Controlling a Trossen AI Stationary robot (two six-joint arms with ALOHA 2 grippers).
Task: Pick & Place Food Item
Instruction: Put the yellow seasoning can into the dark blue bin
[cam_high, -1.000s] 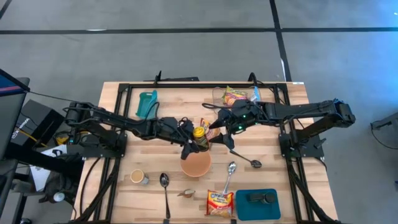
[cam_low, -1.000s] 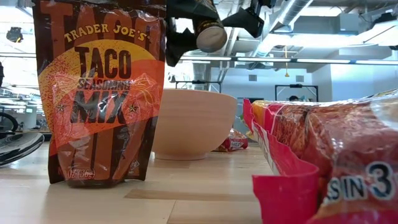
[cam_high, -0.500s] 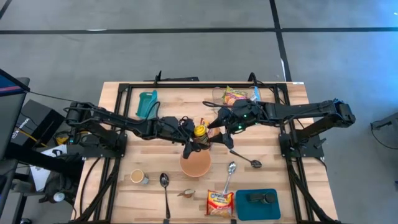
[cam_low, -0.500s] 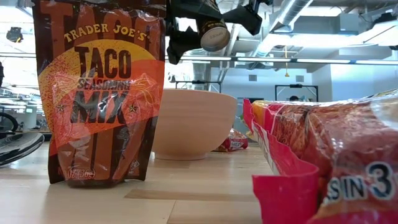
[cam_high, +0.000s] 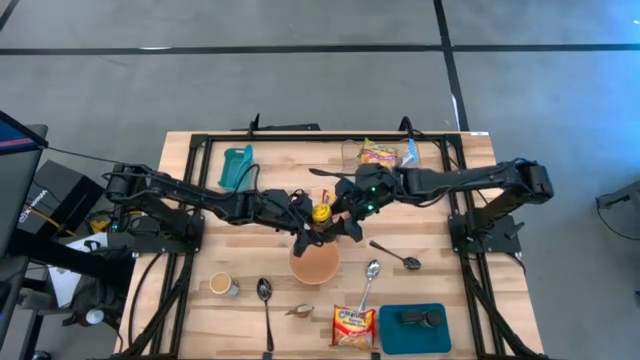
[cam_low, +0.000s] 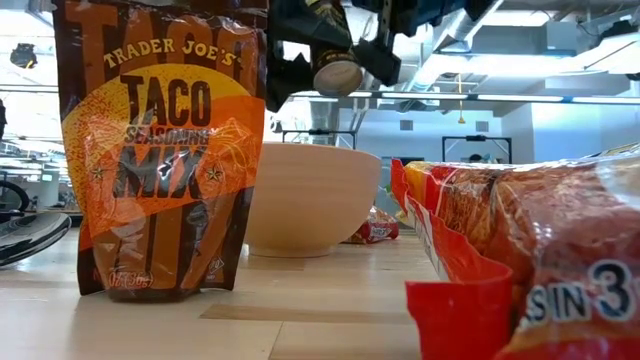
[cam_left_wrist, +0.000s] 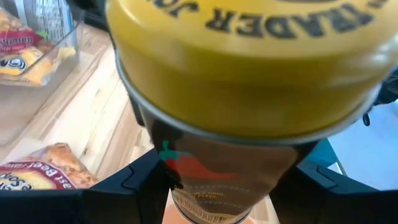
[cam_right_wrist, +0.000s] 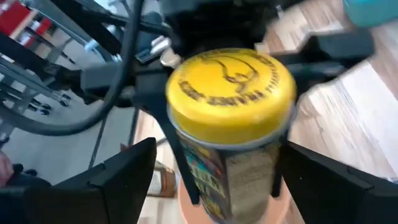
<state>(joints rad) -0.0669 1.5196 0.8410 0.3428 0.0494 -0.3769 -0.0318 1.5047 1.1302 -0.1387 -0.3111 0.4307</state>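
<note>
A spice jar with a yellow lid (cam_high: 321, 212) hangs tilted over the tan bowl (cam_high: 315, 264) at the table's middle; it also shows in the low view (cam_low: 337, 68). My left gripper (cam_high: 309, 228) comes from the table's left and is shut on the jar. My right gripper (cam_high: 348, 208) comes from the right and is open. Its two fingers (cam_right_wrist: 127, 177) stand on either side of the jar (cam_right_wrist: 231, 124), the lid facing its camera. I cannot tell whether they touch it. My left gripper pinches the jar's dark body (cam_left_wrist: 217, 180) just below the yellow lid, one finger (cam_left_wrist: 134, 183) on each side. The fingers lie across the jar. The jar is lifted clear above the bowl, tilted, its bottom (cam_low: 338, 76) turned toward the table's near edge.
A taco seasoning pouch (cam_low: 160, 150) and a red noodle packet (cam_high: 353, 327) lie near the front edge. Spoons (cam_high: 265, 296) (cam_high: 398, 258), a cup (cam_high: 222, 284) and a blue tray (cam_high: 414, 328) lie around the bowl. A teal object (cam_high: 237, 165) and a snack container (cam_high: 378, 152) sit at the back.
My right gripper has moved toward the table's left and closed in on the jar, so that its open fingers now stand on either side of it. My left gripper has kept the jar above the bowl.
</note>
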